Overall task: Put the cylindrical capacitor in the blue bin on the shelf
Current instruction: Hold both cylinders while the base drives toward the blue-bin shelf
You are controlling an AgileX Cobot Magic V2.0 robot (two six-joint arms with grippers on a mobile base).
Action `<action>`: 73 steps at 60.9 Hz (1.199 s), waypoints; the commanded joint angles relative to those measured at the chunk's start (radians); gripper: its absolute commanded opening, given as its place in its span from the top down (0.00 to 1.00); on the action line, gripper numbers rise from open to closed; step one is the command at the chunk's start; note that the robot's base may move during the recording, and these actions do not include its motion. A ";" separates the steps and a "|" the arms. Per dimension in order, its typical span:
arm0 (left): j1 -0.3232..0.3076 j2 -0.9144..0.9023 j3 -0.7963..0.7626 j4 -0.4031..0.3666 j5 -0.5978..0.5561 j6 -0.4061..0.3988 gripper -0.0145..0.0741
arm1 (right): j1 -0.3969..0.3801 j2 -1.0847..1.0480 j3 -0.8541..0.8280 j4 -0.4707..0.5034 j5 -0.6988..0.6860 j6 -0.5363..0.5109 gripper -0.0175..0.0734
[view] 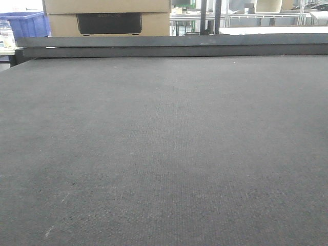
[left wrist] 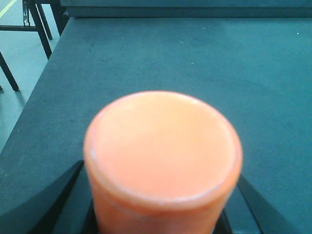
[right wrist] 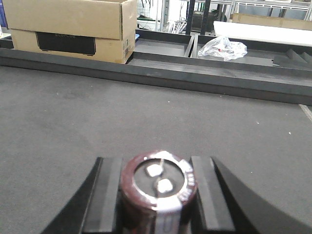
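My right gripper (right wrist: 158,197) is shut on the cylindrical capacitor (right wrist: 158,181), a dark maroon can with a white stripe and two silver terminals on top, held upright above the dark table mat (right wrist: 73,126). My left gripper (left wrist: 163,209) is shut on a wide orange cylinder (left wrist: 163,146) that fills its view; only the black finger edges (left wrist: 53,200) show. A blue bin (view: 28,23) stands at the far back left in the front view. The steel shelf does not show clearly. Neither gripper shows in the front view.
A cardboard box (view: 107,18) stands behind the table's raised dark back rail (view: 174,46); it also shows in the right wrist view (right wrist: 73,27). A clear plastic bag (right wrist: 224,48) lies beyond the rail. The table's left edge (left wrist: 36,109) drops to floor.
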 commanded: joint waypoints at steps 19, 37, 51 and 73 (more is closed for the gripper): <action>-0.008 -0.005 -0.004 0.002 -0.015 0.004 0.96 | 0.002 -0.004 -0.006 -0.010 -0.016 -0.004 0.99; -0.008 -0.005 -0.004 0.002 -0.015 0.004 0.96 | 0.002 -0.004 -0.006 -0.010 -0.018 -0.004 0.99; -0.008 -0.005 -0.004 0.002 -0.015 0.004 0.96 | 0.002 -0.004 -0.006 -0.010 -0.022 -0.004 0.99; -0.008 -0.005 -0.004 0.002 -0.015 0.004 0.96 | 0.002 -0.004 -0.006 -0.010 -0.022 -0.004 0.99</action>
